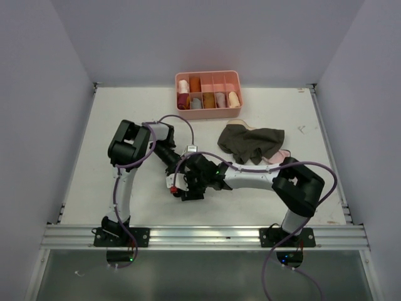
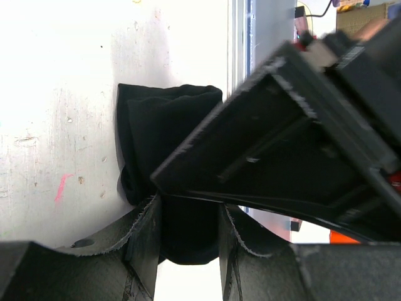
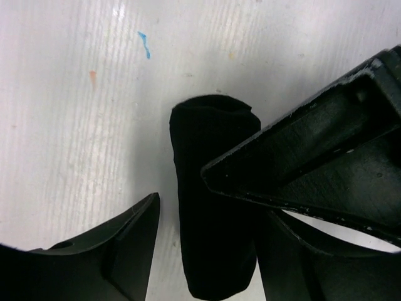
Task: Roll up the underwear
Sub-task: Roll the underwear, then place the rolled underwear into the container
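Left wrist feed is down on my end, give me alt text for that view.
The rolled black underwear lies on the white table, its near end pinched between the fingers of the left gripper. The right gripper, dark and blocky, slants in from the right, covering part of the roll.

Overhead rear view down onto table [image 1: 125,116], both wrist views close above underwear [image 2: 164,135]
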Controlling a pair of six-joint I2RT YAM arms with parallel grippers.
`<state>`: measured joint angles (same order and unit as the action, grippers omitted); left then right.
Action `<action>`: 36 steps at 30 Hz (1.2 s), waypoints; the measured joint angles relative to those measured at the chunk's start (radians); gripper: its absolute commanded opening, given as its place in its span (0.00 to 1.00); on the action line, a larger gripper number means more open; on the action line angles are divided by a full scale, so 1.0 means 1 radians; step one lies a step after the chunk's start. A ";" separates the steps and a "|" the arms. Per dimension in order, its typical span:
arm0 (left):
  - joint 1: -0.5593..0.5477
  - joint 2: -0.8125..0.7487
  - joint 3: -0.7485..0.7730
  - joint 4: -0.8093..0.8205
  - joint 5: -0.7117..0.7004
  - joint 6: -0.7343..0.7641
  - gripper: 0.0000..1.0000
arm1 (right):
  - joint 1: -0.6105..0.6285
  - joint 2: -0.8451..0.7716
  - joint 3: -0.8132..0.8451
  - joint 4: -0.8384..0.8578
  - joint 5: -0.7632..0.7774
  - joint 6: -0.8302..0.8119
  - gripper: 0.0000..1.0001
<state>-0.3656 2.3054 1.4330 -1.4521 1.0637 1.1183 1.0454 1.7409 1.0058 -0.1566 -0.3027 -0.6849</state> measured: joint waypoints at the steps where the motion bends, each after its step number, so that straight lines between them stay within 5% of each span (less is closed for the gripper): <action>1: 0.000 0.000 0.000 0.000 0.000 0.000 0.00 | -0.001 0.006 -0.009 0.017 0.002 -0.003 0.61; 18: 0.009 0.023 0.001 -0.040 0.000 0.031 0.00 | -0.018 -0.011 -0.228 0.418 -0.022 -0.019 0.50; 23: 0.010 0.036 0.012 -0.058 0.000 0.031 0.00 | -0.025 -0.014 -0.254 0.465 -0.038 -0.025 0.19; 25: 0.010 0.038 0.016 -0.064 -0.002 0.031 0.18 | -0.026 -0.016 -0.266 0.484 -0.050 -0.025 0.00; 26: 0.010 0.038 0.018 -0.065 -0.003 0.030 0.21 | -0.028 -0.018 -0.270 0.489 -0.055 -0.023 0.00; 27: 0.010 0.038 0.018 -0.065 -0.003 0.030 0.39 | -0.028 -0.018 -0.272 0.494 -0.055 -0.023 0.00; 29: 0.010 0.032 0.018 -0.061 -0.005 0.026 0.53 | -0.028 -0.018 -0.272 0.494 -0.055 -0.022 0.00; 33: 0.018 -0.021 0.023 -0.011 -0.048 0.016 0.66 | -0.032 -0.018 -0.249 0.461 -0.055 -0.008 0.00; 35: 0.039 -0.063 0.057 0.024 -0.085 0.010 1.00 | -0.040 -0.018 -0.227 0.422 -0.055 0.013 0.00; 36: 0.059 -0.088 0.085 0.034 -0.087 0.001 1.00 | -0.045 -0.018 -0.212 0.395 -0.057 0.027 0.00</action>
<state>-0.3069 2.2177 1.5185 -1.4181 0.9768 1.1194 1.0004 1.7229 0.7933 0.2382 -0.3599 -0.6582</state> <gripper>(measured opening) 0.896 0.329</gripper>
